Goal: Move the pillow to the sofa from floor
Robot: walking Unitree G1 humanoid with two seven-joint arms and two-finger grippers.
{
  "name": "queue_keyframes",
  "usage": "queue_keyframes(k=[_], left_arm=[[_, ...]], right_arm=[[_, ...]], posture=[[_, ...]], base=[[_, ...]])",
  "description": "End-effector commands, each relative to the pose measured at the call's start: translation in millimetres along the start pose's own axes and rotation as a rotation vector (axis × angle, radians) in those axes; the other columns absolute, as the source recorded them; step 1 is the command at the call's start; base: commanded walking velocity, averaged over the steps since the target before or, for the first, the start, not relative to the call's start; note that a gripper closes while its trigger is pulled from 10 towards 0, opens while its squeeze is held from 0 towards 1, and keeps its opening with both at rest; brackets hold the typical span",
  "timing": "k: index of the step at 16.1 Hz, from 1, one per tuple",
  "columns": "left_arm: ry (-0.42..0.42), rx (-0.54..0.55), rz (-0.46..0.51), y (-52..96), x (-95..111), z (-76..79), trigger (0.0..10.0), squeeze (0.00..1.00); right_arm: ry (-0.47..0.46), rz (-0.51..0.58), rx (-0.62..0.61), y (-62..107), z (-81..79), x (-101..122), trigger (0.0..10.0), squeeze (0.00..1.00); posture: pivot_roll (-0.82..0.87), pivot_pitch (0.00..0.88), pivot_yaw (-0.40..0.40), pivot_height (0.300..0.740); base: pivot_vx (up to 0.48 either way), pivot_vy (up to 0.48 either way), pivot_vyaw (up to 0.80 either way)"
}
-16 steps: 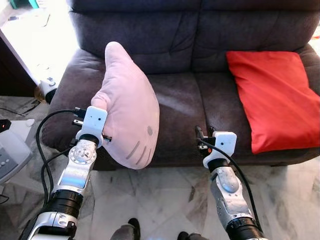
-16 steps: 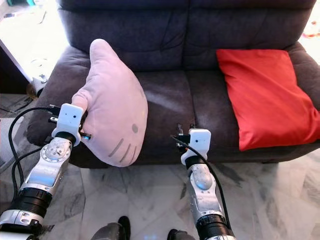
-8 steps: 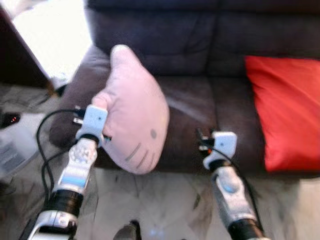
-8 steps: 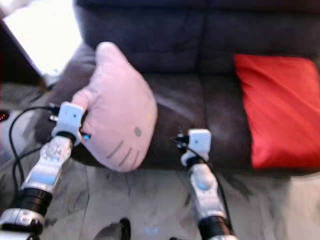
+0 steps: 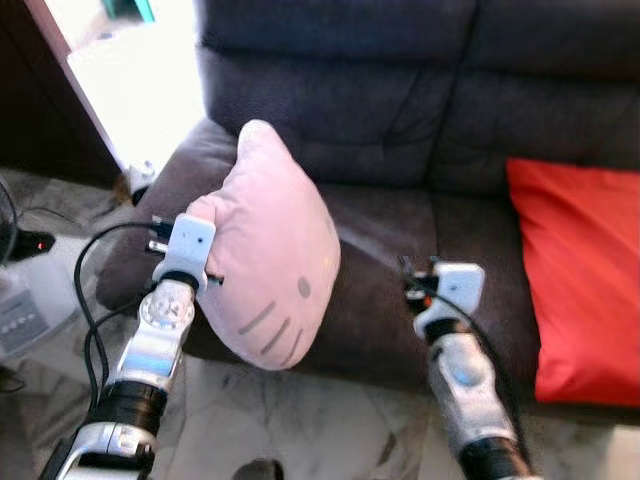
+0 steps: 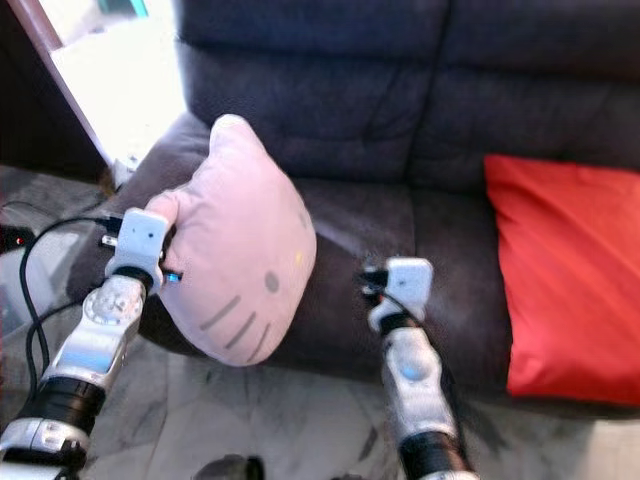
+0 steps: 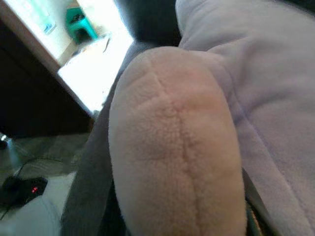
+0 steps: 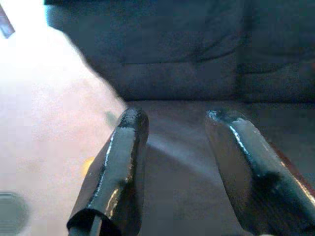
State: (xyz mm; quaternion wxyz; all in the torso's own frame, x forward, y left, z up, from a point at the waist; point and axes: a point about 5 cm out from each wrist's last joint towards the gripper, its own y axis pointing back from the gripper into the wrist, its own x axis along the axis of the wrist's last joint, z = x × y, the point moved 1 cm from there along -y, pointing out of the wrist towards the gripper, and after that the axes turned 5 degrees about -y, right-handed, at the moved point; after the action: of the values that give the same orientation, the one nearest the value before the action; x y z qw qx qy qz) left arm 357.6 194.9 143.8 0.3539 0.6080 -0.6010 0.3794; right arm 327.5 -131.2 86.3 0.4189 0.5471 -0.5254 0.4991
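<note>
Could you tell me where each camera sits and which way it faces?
Left eye: on the head, looking down at the sofa; both arms show, left hand on the pillow.
Right eye: same scene, beside it; the red cushion shows too.
Left wrist: pressed against the pillow's plush.
Right wrist: along the right hand, open, toward the sofa.
All share the sofa.

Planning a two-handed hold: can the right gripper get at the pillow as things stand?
Probably yes. The right gripper is open and empty over the sofa seat, with bare cushion between it and the pink pillow held by the left gripper.
</note>
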Motion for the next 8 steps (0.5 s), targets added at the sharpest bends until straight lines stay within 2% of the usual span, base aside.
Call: queue_keyframes(k=[1, 8], left_arm=[[-0.008, 0.012, 0.022, -0.4, 4.5, -3.3, 10.0, 0.00], [-0.025, 0.010, 0.016, 0.6, 2.9, -3.4, 10.0, 0.00]], right_arm=[[0.007, -0.014, 0.006, 2.8, 1.1, -3.3, 10.0, 0.00], [0.002, -0.027, 0.012, 4.2, 0.1, -5.6, 10.0, 0.00]], posture=[[0.14, 0.186, -0.002, 0.740], [0.14, 0.196, -0.002, 0.740]], base=[[0.311, 0.000, 0.00], [0.311, 0.000, 0.00]])
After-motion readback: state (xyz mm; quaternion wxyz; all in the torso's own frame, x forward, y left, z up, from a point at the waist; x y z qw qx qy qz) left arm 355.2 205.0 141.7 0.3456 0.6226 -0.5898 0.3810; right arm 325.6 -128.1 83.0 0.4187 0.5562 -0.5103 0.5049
